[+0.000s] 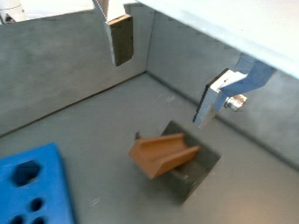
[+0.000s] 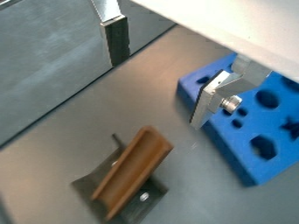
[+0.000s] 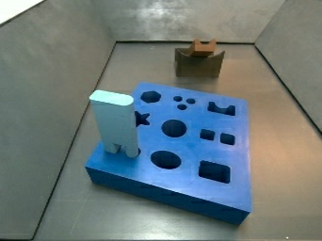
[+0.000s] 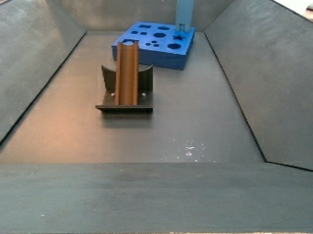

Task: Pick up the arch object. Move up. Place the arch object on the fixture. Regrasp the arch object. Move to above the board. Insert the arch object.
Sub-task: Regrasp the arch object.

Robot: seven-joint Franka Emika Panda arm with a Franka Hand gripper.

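From my remote station, the gripper [image 1: 163, 74] shows only in the wrist views, hanging above the grey floor with its two silver fingers [image 1: 121, 39] spread wide and nothing between them; neither side view catches it at all.

Below the open jaws, the one arch object [image 2: 131, 171], an orange-brown block, rests in the one dark fixture [image 2: 91, 186]. In both wrist views it lies tilted across the bracket, while a side view shows it as a tall upright bar [image 4: 126, 73] standing against the fixture [image 4: 124, 105] in the middle of the floor. From the opposite side view it is only a small brown stub [image 3: 201, 47] atop the dark fixture [image 3: 198, 62] at the far wall.

The single bright-blue board [image 3: 189, 151] fills the near ground of that view, where I count its cut-outs best: a cluster of small round holes, two larger circles, a star partly hidden, squares and an arch shape. One pale blue pillar [image 3: 116, 120] stands upright at its near left corner, a thing no wrist view shows; there the board appears only as a corner [image 1: 33, 188] or an edge slab [image 2: 247, 122]. In the other side view the board [image 4: 156, 46] lies far behind the fixture, apart from it, with the pillar [image 4: 184, 14] cut off by the picture's edge.

I can read no writing or brand marks anywhere.
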